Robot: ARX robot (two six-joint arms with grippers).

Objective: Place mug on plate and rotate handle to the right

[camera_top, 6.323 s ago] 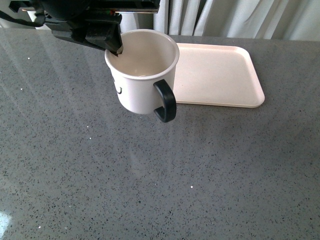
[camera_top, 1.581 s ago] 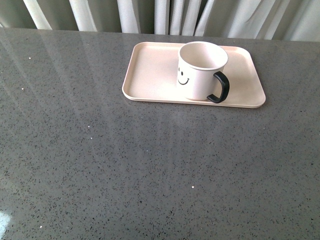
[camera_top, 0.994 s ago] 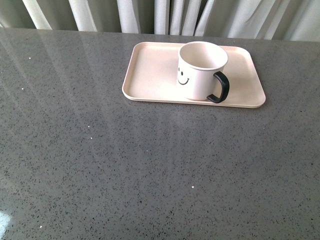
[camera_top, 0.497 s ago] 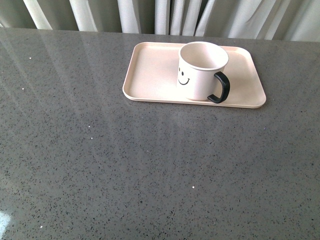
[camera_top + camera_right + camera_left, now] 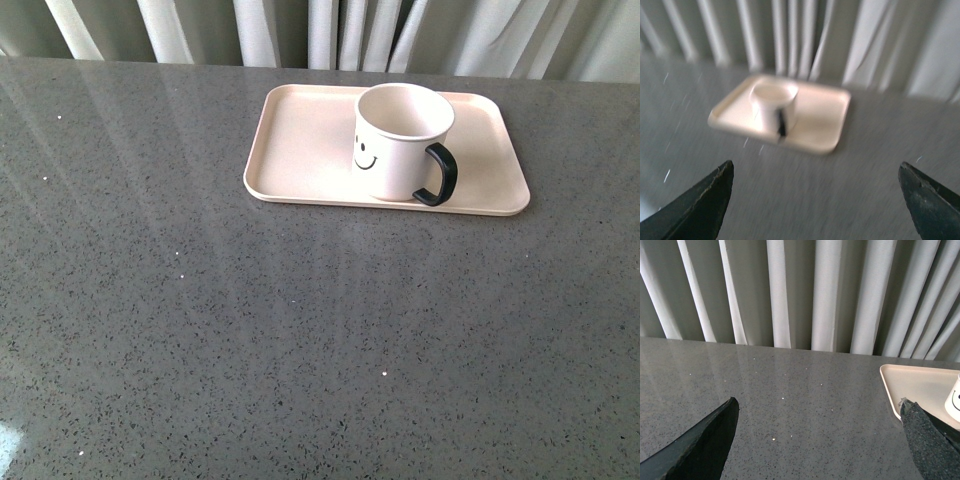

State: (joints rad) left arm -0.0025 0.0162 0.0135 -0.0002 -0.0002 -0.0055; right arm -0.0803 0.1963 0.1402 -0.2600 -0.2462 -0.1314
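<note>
The mug (image 5: pixel 400 140) stands upright on the plate (image 5: pixel 300 150), a little toward 3 o'clock of the plate's middle and close to its near rim. Its black handle (image 5: pixel 440 175) sticks out at about 4 o'clock in the front view, and the smiley face sits at roughly 7 o'clock on the mug's wall. The plate lies flat at the far side of the grey tabletop (image 5: pixel 300 330), just before the curtains (image 5: pixel 340 30).

Neither arm shows in the front view. The left end effector (image 5: pixel 818 401) hangs above bare tabletop with its jaws spread wide and nothing between them; a corner of the plate is beside one finger. The right end effector (image 5: pixel 815 164) is likewise wide apart and empty, well short of the plate; that picture is blurred.
</note>
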